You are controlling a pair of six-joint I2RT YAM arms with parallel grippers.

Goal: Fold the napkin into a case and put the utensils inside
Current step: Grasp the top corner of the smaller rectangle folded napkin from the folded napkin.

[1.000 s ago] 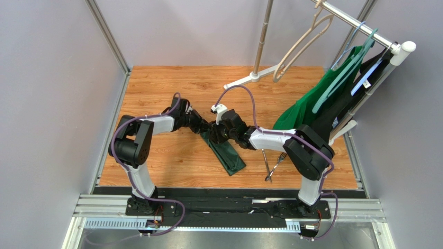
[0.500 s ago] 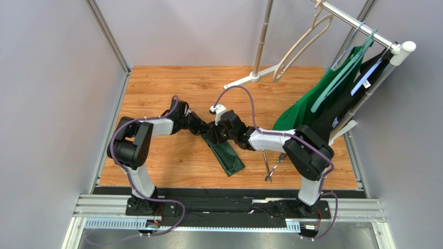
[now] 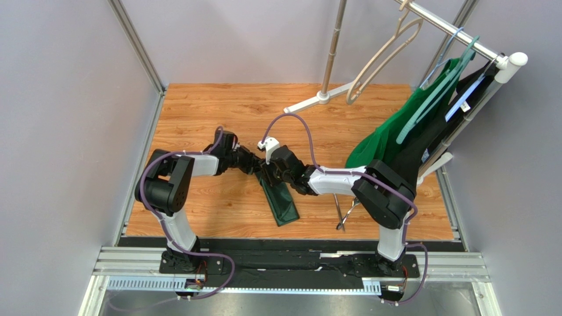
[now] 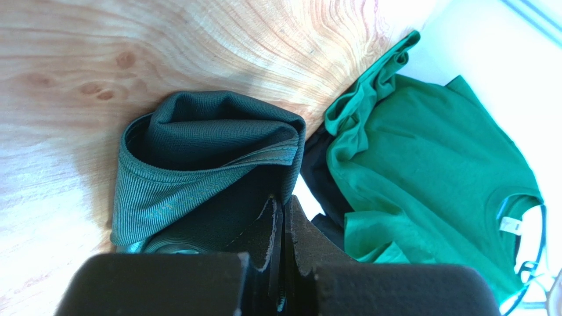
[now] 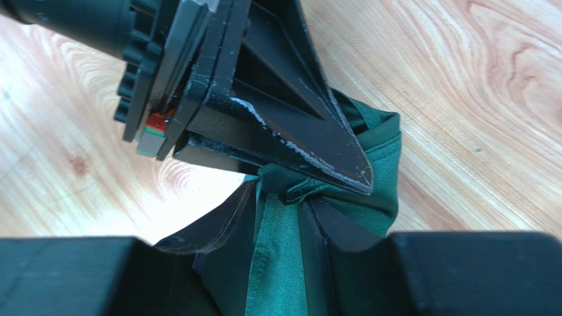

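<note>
Top external view: the napkin (image 3: 280, 201), folded into a narrow strip, has been swung leftward, further from the utensils (image 3: 344, 214). Its far end is pinched by the closed left gripper (image 4: 283, 224). A fold is straddled by the right gripper (image 5: 277, 230), grip uncertain. The case is judged unfinished.

No writing, brand, number or sign can be read in any view. Beyond the left jaws and off to their right, the bright green garment (image 4: 422, 151) carries a small white neck tag (image 4: 509, 224), too small and washed out to show print. The white label (image 3: 465, 104) on the dark garment (image 3: 435, 141) hanging well beyond the jaws is equally unreadable.
</note>
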